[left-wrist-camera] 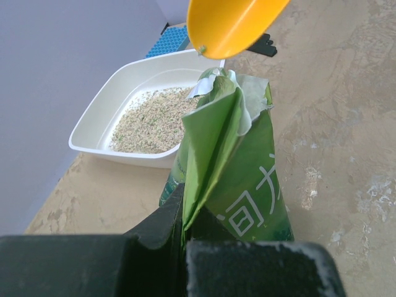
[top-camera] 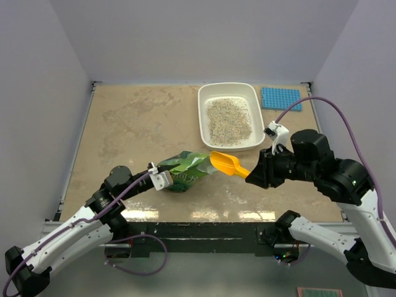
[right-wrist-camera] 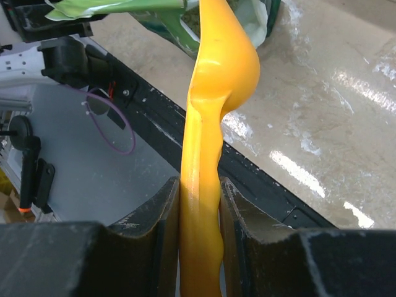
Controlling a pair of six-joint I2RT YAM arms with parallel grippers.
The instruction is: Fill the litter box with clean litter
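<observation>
The white litter box (top-camera: 204,99) (left-wrist-camera: 105,102) stands at the back of the table with a layer of beige speckled clean litter (top-camera: 229,120) (left-wrist-camera: 151,124) in it. A crinkly green bag (top-camera: 185,170) (left-wrist-camera: 247,179) lies in front of it, and my left gripper (top-camera: 162,179) (left-wrist-camera: 183,216) is shut on the bag's folded edge. My right gripper (top-camera: 255,176) (right-wrist-camera: 199,204) is shut on the handle of an orange-yellow scoop (top-camera: 228,164) (right-wrist-camera: 216,74) (left-wrist-camera: 232,25). The scoop's bowl hangs just at the bag's open mouth.
A small blue studded mat (top-camera: 281,98) (left-wrist-camera: 166,42) lies at the back right, beside the litter box. The tan tabletop (top-camera: 136,124) is walled on three sides. The table's dark front edge (right-wrist-camera: 260,179) runs in front of the scoop.
</observation>
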